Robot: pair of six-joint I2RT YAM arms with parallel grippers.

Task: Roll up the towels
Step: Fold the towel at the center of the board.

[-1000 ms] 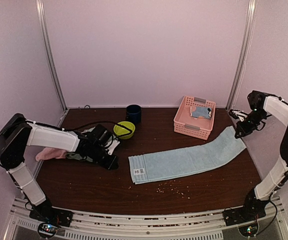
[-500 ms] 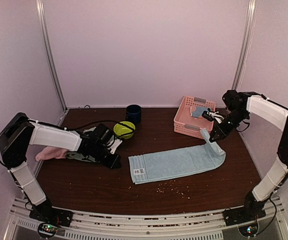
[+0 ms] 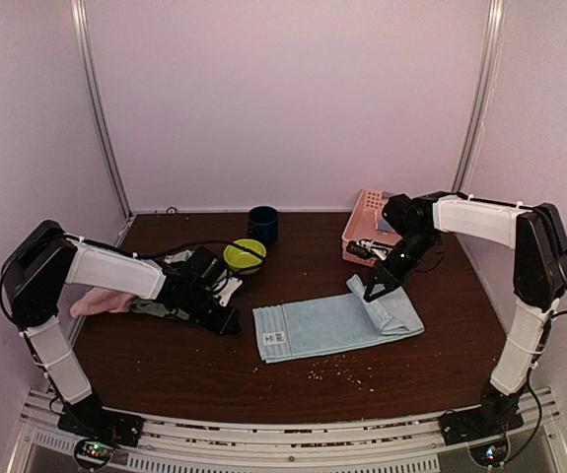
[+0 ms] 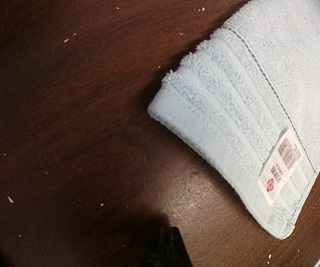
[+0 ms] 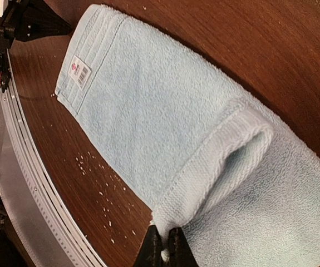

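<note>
2 right fingers [image 5: 150, 249] pinch the pale blue towel [image 5: 148, 111] by its hem.

Light: soft, even, pink cast on the walls [image 3: 293, 99].
Shadow: dark pool on the tabletop [image 4: 54, 183] at 7 o'clock, left wrist view.
Focus: pale blue towel [image 5: 148, 111] weave crisp; right end effector [image 5: 165, 245] at 6 o'clock blurred.

Pale blue towel [image 3: 327, 325] lies flat, right end folded over.
</note>
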